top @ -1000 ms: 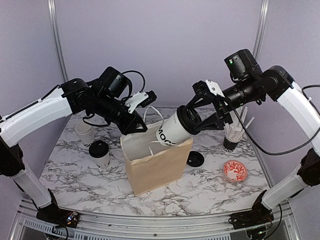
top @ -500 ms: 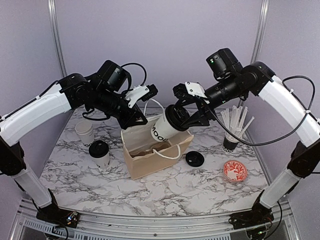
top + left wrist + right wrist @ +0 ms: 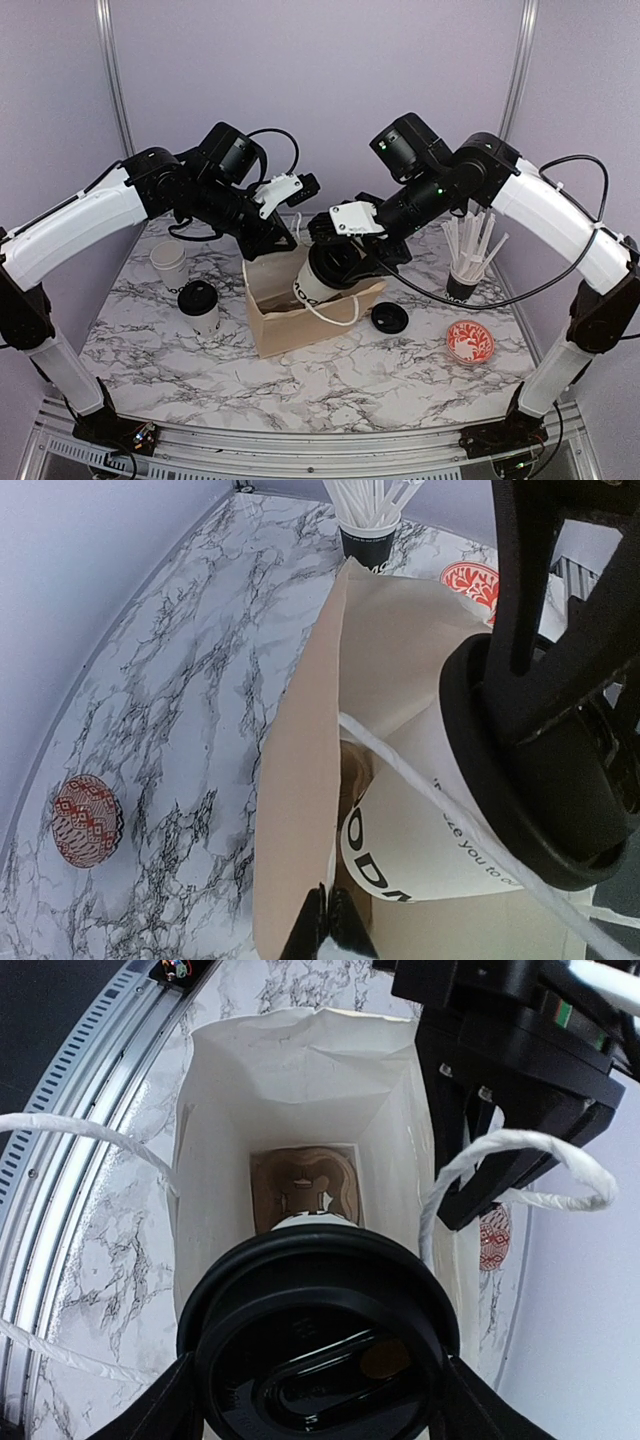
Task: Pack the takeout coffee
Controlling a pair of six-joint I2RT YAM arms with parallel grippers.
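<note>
A white takeout coffee cup (image 3: 312,282) with a black lid (image 3: 320,1350) hangs tilted, base down, in the mouth of the brown paper bag (image 3: 300,325). My right gripper (image 3: 335,262) is shut on the cup's lid. My left gripper (image 3: 272,243) is shut on the bag's back rim, fingertips (image 3: 322,928) pinching the paper wall (image 3: 300,760). The bag's bottom (image 3: 303,1185) shows below the cup. A second lidded coffee (image 3: 200,305) and a lidless white cup (image 3: 170,265) stand left of the bag.
A loose black lid (image 3: 390,318) lies right of the bag. A dark cup of white sticks (image 3: 465,272) stands at the back right, with a red-patterned bowl (image 3: 470,342) in front of it. Another red bowl (image 3: 88,820) sits on the marble. White bag handles (image 3: 500,1165) loop beside the cup.
My right arm has carried the cup left and down, from above the bag's right side into its mouth. The left gripper has kept its pinch on the rim, and the bag's mouth has spread open.
</note>
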